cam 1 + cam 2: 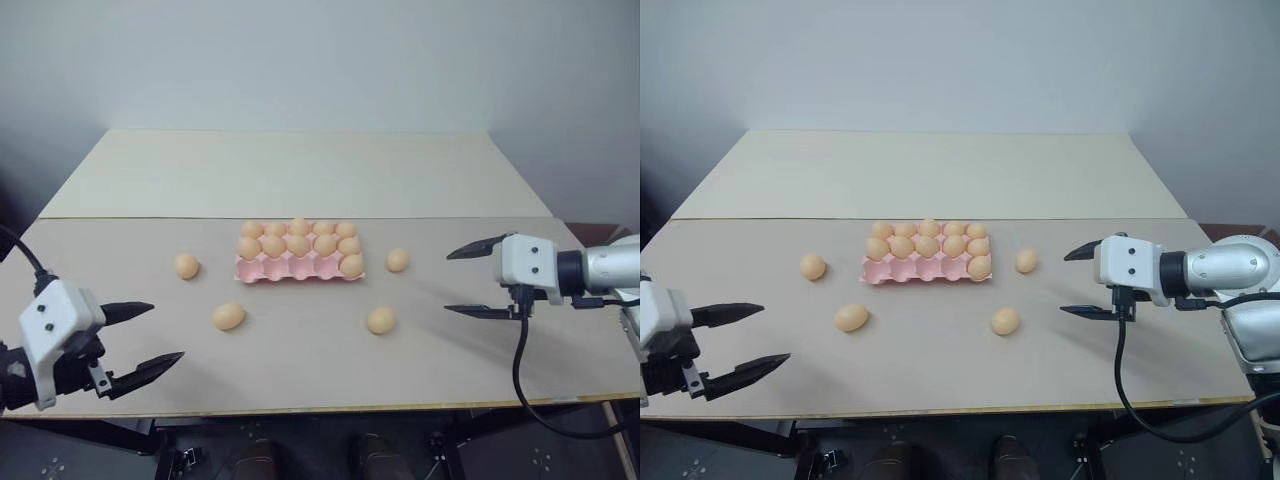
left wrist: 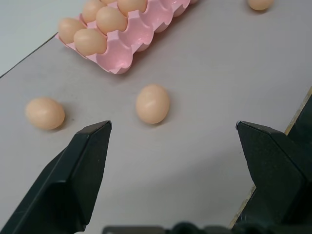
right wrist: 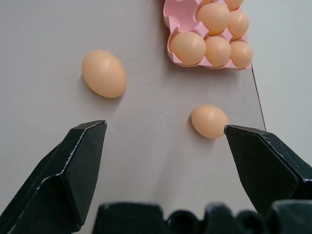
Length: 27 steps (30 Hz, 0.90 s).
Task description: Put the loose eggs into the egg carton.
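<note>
The pink egg carton (image 1: 290, 269) lies mid-table, its two back rows full of eggs, one egg in the right front cup, the other front cups bare. Loose eggs lie around it: one to its left (image 1: 186, 265), one front-left (image 1: 228, 316), one front-right (image 1: 380, 320) and one to its right (image 1: 397, 260). My left gripper (image 1: 146, 342) hovers open and empty over the near left table edge, short of the front-left egg (image 2: 152, 103). At the right, my right gripper (image 1: 470, 281) is open and empty, with the two right-hand eggs (image 3: 103, 73) (image 3: 209, 121) ahead of it.
The carton and eggs rest on a grey-beige sheet (image 1: 300, 350) covering the near half of the table. A lighter tabletop (image 1: 290, 170) runs behind to a pale wall. A black cable (image 1: 520, 370) hangs from my right wrist past the front edge.
</note>
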### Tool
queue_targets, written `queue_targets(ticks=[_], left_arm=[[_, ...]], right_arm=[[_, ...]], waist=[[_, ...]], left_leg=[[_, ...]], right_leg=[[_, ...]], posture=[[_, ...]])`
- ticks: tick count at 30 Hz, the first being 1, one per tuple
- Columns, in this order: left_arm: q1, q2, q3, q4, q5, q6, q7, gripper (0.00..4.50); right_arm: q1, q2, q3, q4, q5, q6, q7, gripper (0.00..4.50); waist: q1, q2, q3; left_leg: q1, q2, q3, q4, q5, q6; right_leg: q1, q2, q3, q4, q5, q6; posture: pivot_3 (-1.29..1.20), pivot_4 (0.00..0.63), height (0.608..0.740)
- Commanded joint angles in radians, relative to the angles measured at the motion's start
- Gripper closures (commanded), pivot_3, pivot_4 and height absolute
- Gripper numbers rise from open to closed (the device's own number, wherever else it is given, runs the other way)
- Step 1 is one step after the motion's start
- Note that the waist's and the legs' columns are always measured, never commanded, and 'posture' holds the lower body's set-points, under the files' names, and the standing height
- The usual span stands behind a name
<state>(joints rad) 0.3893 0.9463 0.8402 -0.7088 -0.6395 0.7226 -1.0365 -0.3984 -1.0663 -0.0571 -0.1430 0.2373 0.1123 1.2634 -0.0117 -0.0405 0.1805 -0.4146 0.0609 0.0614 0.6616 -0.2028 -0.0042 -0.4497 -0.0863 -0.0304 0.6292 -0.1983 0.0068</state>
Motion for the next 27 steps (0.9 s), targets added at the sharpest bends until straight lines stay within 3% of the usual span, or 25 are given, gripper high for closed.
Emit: queue_targets(ticks=[1, 11, 16, 27], left_arm=[[-0.021, 0.013, 0.005, 0.007, -0.028, 0.012, 0.008, 0.04], [-0.081, 0.062, -0.042, 0.038, -0.036, -0.003, 0.003, 0.04], [-0.182, 0.073, -0.101, 0.065, -0.093, 0.016, 0.012, 0.04], [-0.250, 0.094, -0.188, 0.092, -0.135, 0.033, 0.011, 0.04]], right_arm=[[-0.006, -0.019, -0.042, -0.025, 0.014, 0.009, -0.009, 0.00], [-0.035, 0.026, -0.015, -0.013, -0.015, -0.006, -0.071, 0.00], [-0.125, 0.150, 0.042, 0.059, -0.100, -0.010, -0.208, 0.00], [-0.322, 0.359, 0.205, 0.404, -0.220, -0.125, -0.255, 0.00]], waist=[[0.000, 0.000, 0.000], [0.000, 0.000, 0.000], [-0.001, 0.000, 0.000], [-0.003, 0.000, 0.000]], left_leg=[[0.000, 0.000, 0.000, 0.000, 0.000, 0.000], [0.000, 0.000, 0.000, 0.000, 0.000, 0.000], [0.001, 0.001, 0.001, 0.000, 0.000, 0.000], [0.000, 0.006, 0.004, 0.000, 0.000, 0.000]], right_leg=[[0.000, 0.000, 0.000, 0.000, 0.000, 0.000], [0.000, 0.000, 0.000, 0.000, 0.000, 0.000], [0.000, 0.002, 0.003, 0.001, 0.001, 0.000], [-0.005, 0.010, 0.009, 0.002, 0.003, -0.003]], posture=[[0.00, 0.150, 0.740], [0.00, 0.150, 0.740], [0.00, 0.150, 0.740], [0.00, 0.150, 0.740]])
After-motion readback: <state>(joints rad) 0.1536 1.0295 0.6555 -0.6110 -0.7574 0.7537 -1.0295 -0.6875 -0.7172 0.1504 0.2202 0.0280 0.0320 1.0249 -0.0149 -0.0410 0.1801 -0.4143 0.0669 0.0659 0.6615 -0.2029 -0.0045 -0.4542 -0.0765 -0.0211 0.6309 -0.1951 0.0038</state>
